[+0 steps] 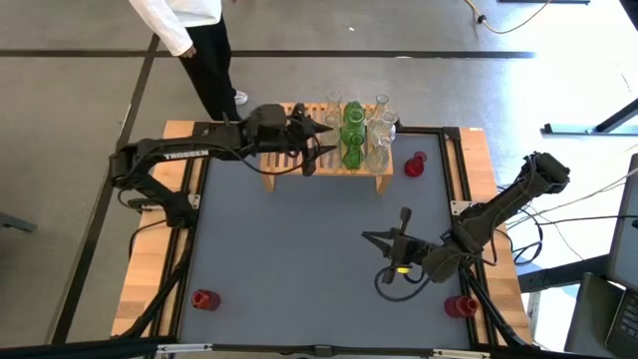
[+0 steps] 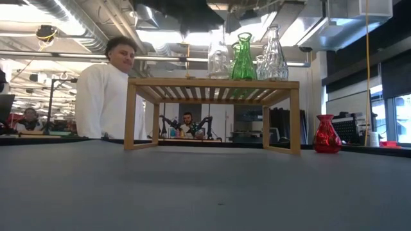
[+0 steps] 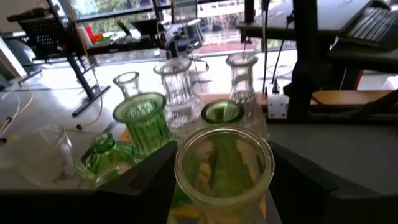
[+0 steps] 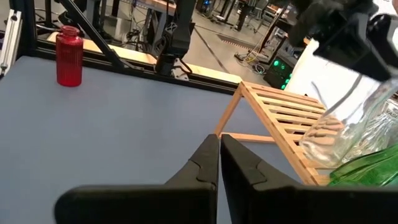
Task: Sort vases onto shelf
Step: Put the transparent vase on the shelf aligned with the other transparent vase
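High view: my left end effector (image 1: 317, 140) reaches over the shelf (image 1: 279, 172), gripping a clear vase (image 3: 224, 171). Green vases (image 1: 353, 135) crowd just beside. My right end effector (image 1: 382, 239) waits, closed, over the worktop (image 1: 299, 259).

Shelf (image 1: 289, 170): low light-wood rack with slatted top, standing at the far edge of the table. Green vases (image 1: 353, 135) and clear vases (image 1: 379, 125) stand upright, clustered on its right half. One clear vase (image 3: 224, 171) is upright between the left gripper's fingers. Red vases stand off the shelf: one just beside its right end (image 1: 415, 165), one at each near corner (image 1: 203, 299) (image 1: 460, 305).
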`<action>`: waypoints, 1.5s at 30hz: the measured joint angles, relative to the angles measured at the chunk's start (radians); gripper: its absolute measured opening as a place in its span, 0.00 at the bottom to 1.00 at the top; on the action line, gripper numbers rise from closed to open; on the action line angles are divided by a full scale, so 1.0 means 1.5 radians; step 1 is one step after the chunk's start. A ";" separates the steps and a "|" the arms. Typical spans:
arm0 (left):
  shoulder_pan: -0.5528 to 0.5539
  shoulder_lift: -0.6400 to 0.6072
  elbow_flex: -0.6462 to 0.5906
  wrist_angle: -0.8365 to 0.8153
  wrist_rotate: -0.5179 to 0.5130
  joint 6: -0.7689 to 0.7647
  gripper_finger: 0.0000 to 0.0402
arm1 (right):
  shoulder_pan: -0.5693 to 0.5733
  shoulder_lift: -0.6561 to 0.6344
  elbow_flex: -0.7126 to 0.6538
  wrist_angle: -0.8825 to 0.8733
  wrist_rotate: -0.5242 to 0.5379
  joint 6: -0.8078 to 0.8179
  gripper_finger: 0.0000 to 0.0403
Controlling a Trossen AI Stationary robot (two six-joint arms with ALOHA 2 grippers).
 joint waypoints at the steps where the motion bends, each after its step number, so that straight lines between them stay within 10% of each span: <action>1: 0.001 0.005 0.000 -0.001 -0.002 0.000 0.53 | 0.000 0.000 0.000 0.000 0.000 0.000 0.03; 45: 0.014 0.019 -0.001 -0.003 0.003 0.000 0.59 | 0.000 0.000 0.000 -0.002 -0.001 0.006 0.03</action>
